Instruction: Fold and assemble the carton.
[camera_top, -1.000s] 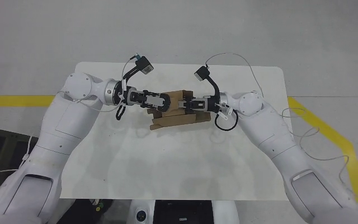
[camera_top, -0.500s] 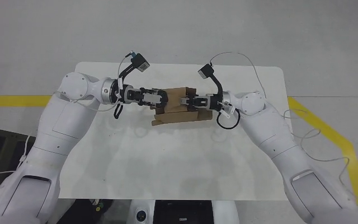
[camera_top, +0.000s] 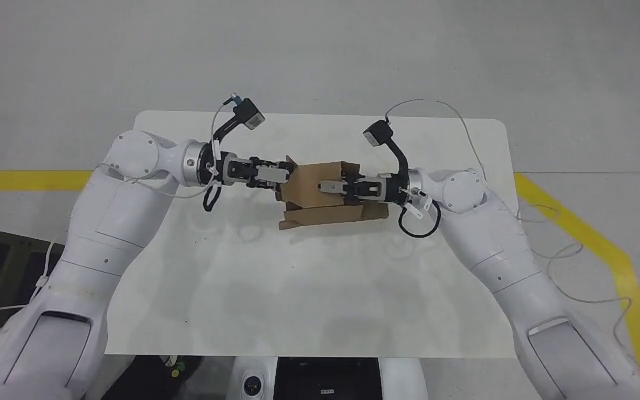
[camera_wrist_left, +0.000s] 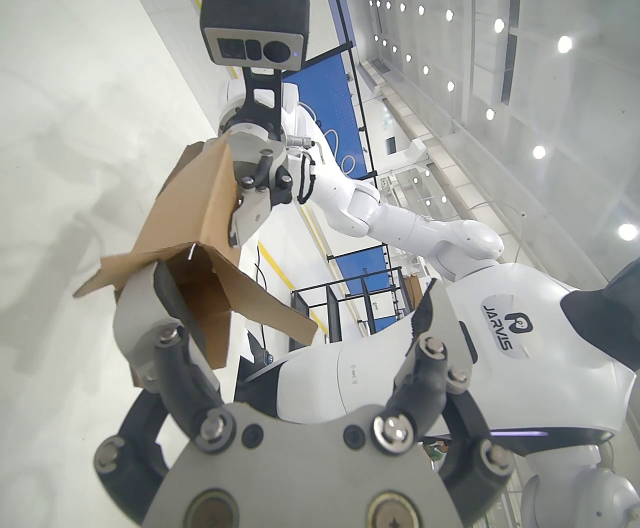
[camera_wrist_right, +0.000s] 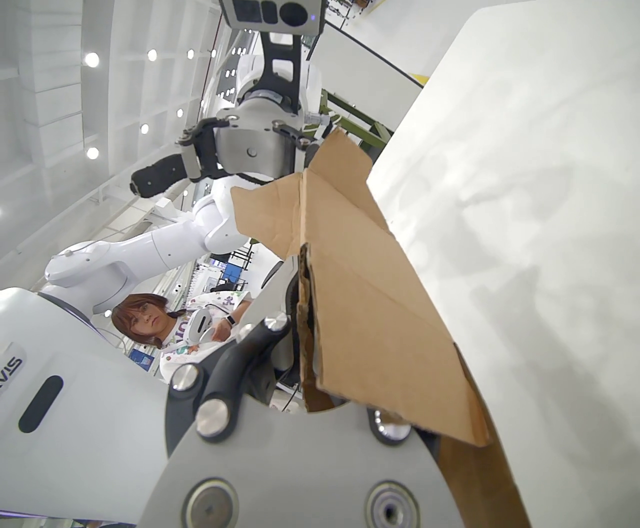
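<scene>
Carton (camera_top: 318, 198) is half-erected, mid-table toward 12 o'clock, between both grippers. Can't tell if its lower flaps touch the table (camera_top: 300, 300). Right gripper (camera_top: 326, 186) sits at the carton's 3 o'clock, fingers clamped on a panel edge, and cardboard hides most of them in its wrist view. Left gripper (camera_top: 281, 177) sits at 9 o'clock, spread wide. One pad (camera_wrist_left: 167, 295) is at an end flap, contact unclear. Bare table toward 6 o'clock, far edge nearer.

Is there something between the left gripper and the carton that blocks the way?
Nothing visible does. The left gripper is open at one end of the carton, one of its fingers touching a flap. The right gripper clamps the opposite end.
</scene>
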